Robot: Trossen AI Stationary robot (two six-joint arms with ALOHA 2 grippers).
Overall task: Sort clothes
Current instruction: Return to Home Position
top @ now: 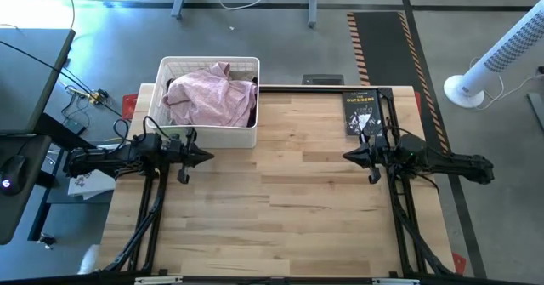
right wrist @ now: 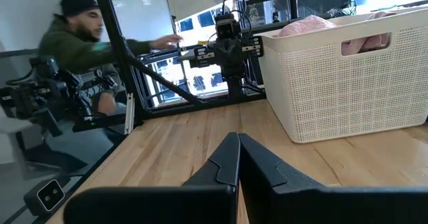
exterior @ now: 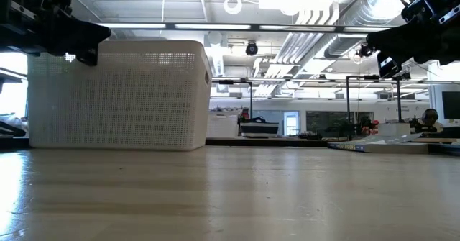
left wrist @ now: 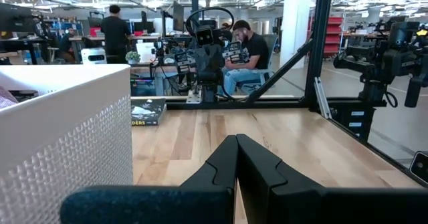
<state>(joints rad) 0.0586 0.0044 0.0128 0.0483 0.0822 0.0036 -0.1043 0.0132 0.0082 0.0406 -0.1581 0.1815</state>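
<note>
High view: all the clothes in sight are in the white laundry bin (top: 208, 135) at the table's (top: 280, 208) back left. A pale pink garment (top: 204, 98) is heaped on top, bulging to about rim height. A dark piece (top: 248, 88) shows at the bin's right side; the rest is hidden underneath. No garment lies on the table, so sorting looks not yet started.

Handling, as a judgement: the fabric is soft, light and floppy. It will sag and drag and won't hold shape, but there's nothing fragile. The best grab is a bunched fold on top of the pink heap. A pinch on a flat edge would likely slip.

The left gripper (top: 210, 156) sits just in front of the bin's front wall and points toward table centre. The arm lies low and level along the left side. In the left wrist view the fingers are pressed together tip to tip, with nothing between them.

The right gripper (top: 346, 156) mirrors it on the right side, pointing inward, near a black book (top: 360, 112) that isn't clothing. Its fingers are closed too and empty.

The low view has both grippers held well above the table surface. The grippers are well apart, facing each other. Both arms look parked.
</note>
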